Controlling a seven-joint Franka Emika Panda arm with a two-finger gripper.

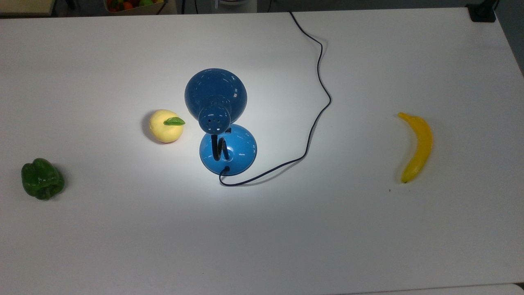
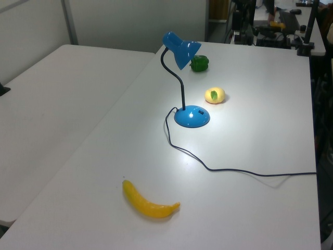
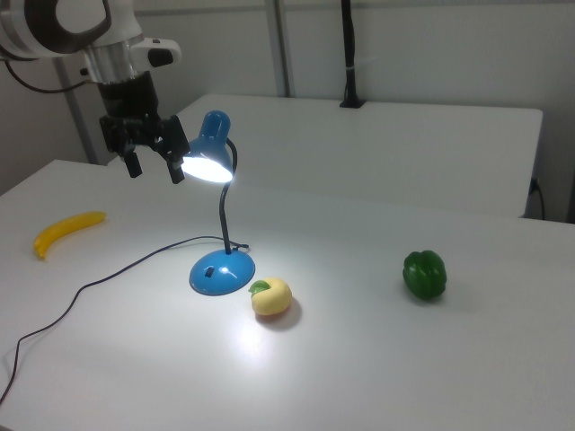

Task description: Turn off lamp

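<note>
1. Lamp (image 1: pixel 223 131) near mid-worktop (image 1: pixel 286 237), lit: bright pool around the round blue base (image 3: pixel 221 272), glowing shade mouth in the right view.
2. Small dark switch (image 1: pixel 228 130) on the base top, toward the top view's upper side, partly tucked under the shade (image 1: pixel 215 98) from above; seen in the right view as a small dark slot on the base's near-left slope.
3. Black gooseneck (image 2: pixel 179 86) up from the base, bent over so the shade hangs above and ahead of it.
4. Cord (image 1: pixel 317 102) off toward the top view's upper right.
5. Gripper (image 3: pixel 151 162) high in the right view, just left of the shade and at about its height; fingers (image 3: pixel 172 164) spread apart, nothing between them.
6. Key relation, judged from the right view: switch well below and to the right view's right of the fingers, so likely a descent past the shade, clear of the neck, then a press on the base.
7. Further out: yellow fruit (image 1: pixel 166 125) just beside the base, green pepper (image 1: pixel 42 179) and banana (image 1: pixel 416 146) well apart.
</note>
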